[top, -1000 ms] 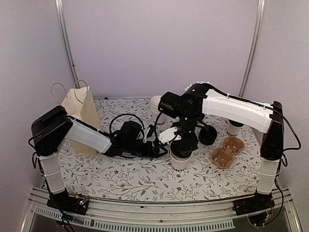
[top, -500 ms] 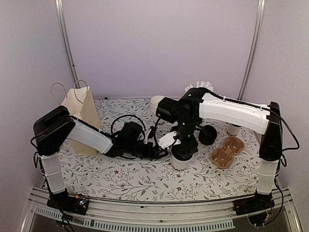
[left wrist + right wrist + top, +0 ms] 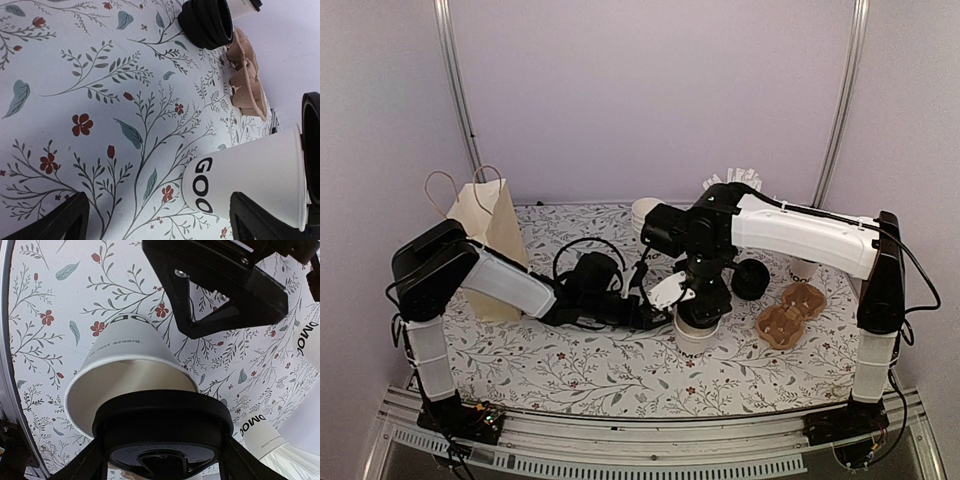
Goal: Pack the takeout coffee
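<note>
**A:** Why are you pinching the lid (image 3: 162,412) in your right gripper (image 3: 162,460), directly over the cup (image 3: 117,365)?

**B:** You're probably lining it up to press on. Your left gripper (image 3: 160,222) is standing open, with the cup sitting just ahead of its fingers, off to one side, likely guarding against tipping.

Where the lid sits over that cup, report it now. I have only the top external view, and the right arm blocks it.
Observer: In the right wrist view, the right claw holds the black lid above the white paper cup. It does not look seated, and the far side of the rim shows bare.
Operator: Give me the cup's inside.
Observer: The mouth is open. Only bare inner wall shows, and the lid hides the rest.
Operator: Report the left claw.
Observer: In the left wrist view, the left claw is open. The cup's base is just ahead of it, close to one side. I cannot tell whether they touch.
</note>
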`<state>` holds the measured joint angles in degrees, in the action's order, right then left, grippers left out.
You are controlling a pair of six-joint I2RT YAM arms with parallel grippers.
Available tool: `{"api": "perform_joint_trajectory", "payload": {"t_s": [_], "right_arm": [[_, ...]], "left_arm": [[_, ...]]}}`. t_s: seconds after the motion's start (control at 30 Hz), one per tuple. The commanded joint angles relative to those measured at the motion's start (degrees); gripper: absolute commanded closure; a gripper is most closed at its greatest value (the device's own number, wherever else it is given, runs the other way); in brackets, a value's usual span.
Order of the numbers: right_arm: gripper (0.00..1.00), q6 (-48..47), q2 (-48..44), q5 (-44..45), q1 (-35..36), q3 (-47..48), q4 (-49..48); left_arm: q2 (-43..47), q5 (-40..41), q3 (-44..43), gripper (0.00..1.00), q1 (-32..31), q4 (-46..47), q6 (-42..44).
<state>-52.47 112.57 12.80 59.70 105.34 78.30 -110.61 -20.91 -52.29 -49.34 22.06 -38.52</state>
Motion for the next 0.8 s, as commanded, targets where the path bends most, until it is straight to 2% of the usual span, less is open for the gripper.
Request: {"api": "perform_joint_trajectory", "payload": {"t_s": [0.0, 0.77], "right_arm": [[0.26, 0.48, -2.35, 1.18, 0.83, -0.42, 0.19], [0.27, 3.31, -6.54, 1.17, 3.62, -2.81, 0.27]], "left_arm": [[-1.62, -0.9, -1.06, 0.0, -0.62, 1.4, 1.0], [-2.67, -1.24, -1.75, 0.0, -0.94, 1.45, 0.92]]}}
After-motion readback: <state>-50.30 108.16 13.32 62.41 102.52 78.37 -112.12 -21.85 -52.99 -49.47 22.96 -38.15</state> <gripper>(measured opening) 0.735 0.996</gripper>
